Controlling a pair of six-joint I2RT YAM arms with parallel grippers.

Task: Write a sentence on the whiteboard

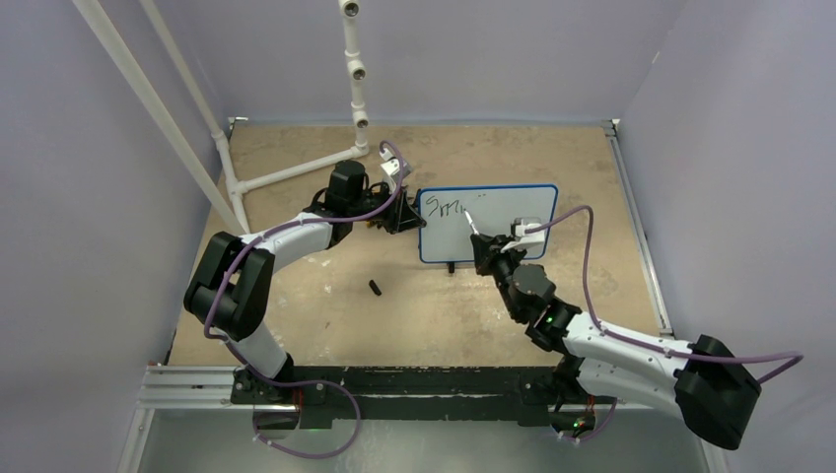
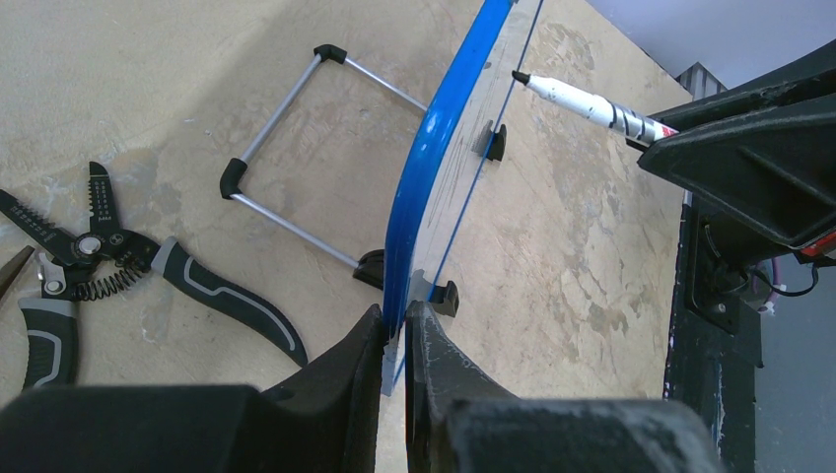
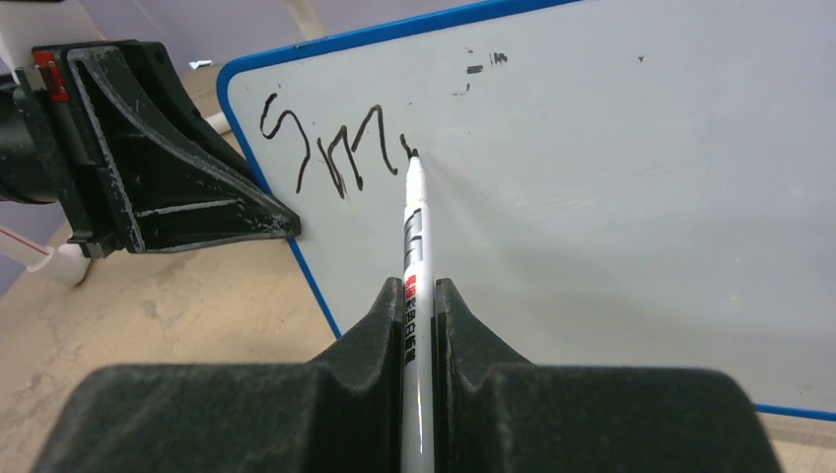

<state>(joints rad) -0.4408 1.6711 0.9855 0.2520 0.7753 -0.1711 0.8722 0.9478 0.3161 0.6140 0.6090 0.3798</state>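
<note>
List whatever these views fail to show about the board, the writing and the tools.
- Left wrist: the whiteboard is seen edge-on, so its writing face is hidden.
- Top external: the sentence is unfinished, so it can't be read in full.
- Right wrist: the marker has its rear end cut off by the bottom edge.
- Top external: the small black object is too small to identify.

You are in a robotics lab test cell. Plain lilac walls (image 1: 59, 246) box in a scuffed tan tabletop (image 1: 592, 177) edged with aluminium extrusion rails (image 1: 187, 379). A white PVC pipe frame (image 1: 355, 69) stands at the back, and wire strippers (image 2: 94, 244) lie on the table.
</note>
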